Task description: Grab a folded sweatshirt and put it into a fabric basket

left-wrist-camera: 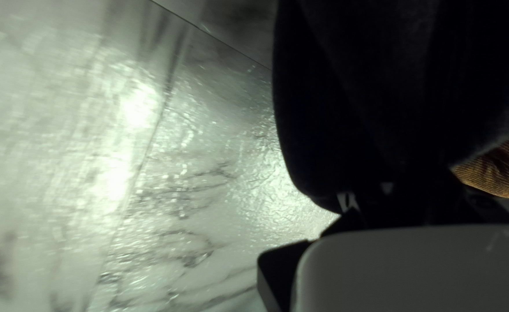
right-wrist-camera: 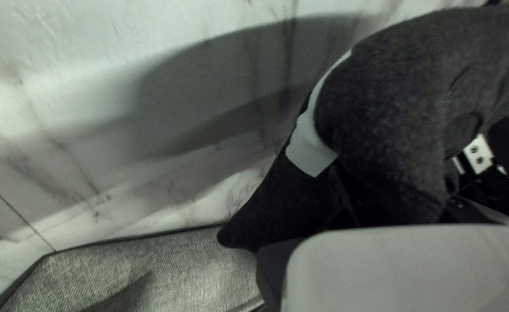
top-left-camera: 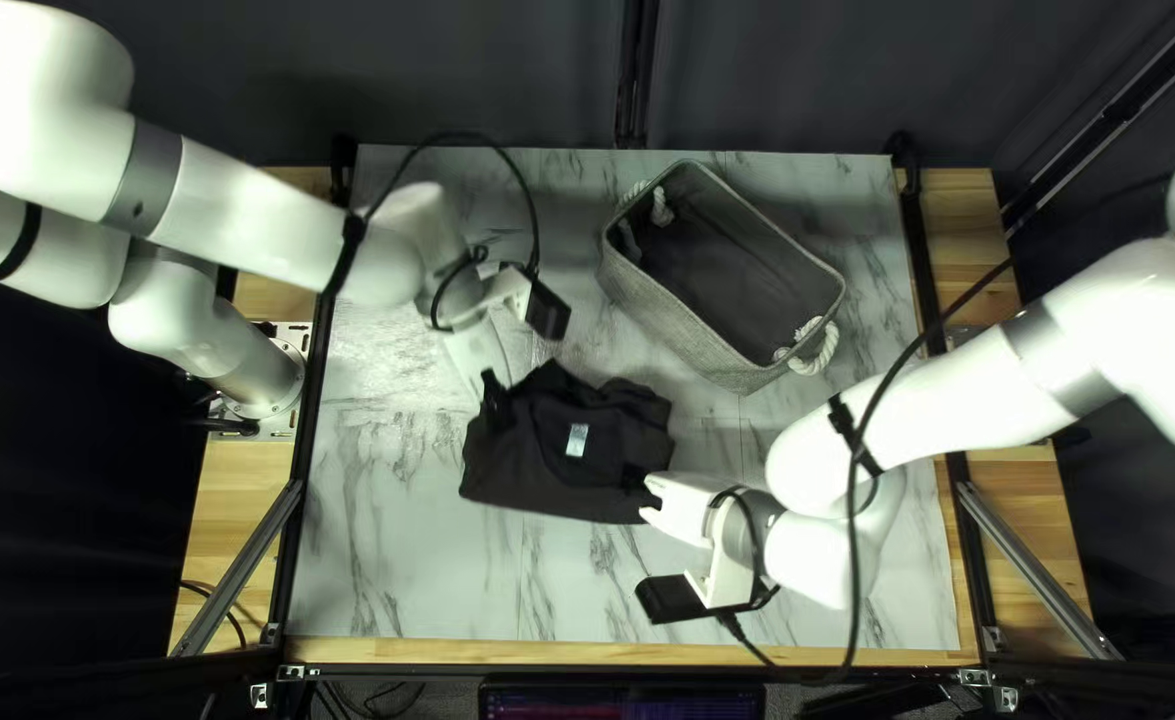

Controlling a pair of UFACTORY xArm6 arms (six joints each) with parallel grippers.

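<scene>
The shirt (right-wrist-camera: 393,110), pinched in the closed fingers of the left gripper (top-left-camera: 493,396) and right gripper (top-left-camera: 649,496), looks lifted; setting it in the basket (top-left-camera: 674,320) remains.

1. A dark folded sweatshirt (top-left-camera: 534,470) shows a pale label (top-left-camera: 577,440).
2. The left gripper (top-left-camera: 496,400) meets its left side, the right gripper (top-left-camera: 646,495) its right.
3. Beyond, a gray basket (top-left-camera: 674,318) has 2 rope handles (top-left-camera: 816,350).

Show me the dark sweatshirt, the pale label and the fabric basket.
Sweatshirt (top-left-camera: 521,460): top left view, dark cloth left of its label.
Label (top-left-camera: 577,440): top left view, its middle.
Basket (top-left-camera: 668,312): top left view, outer side wall.
</scene>
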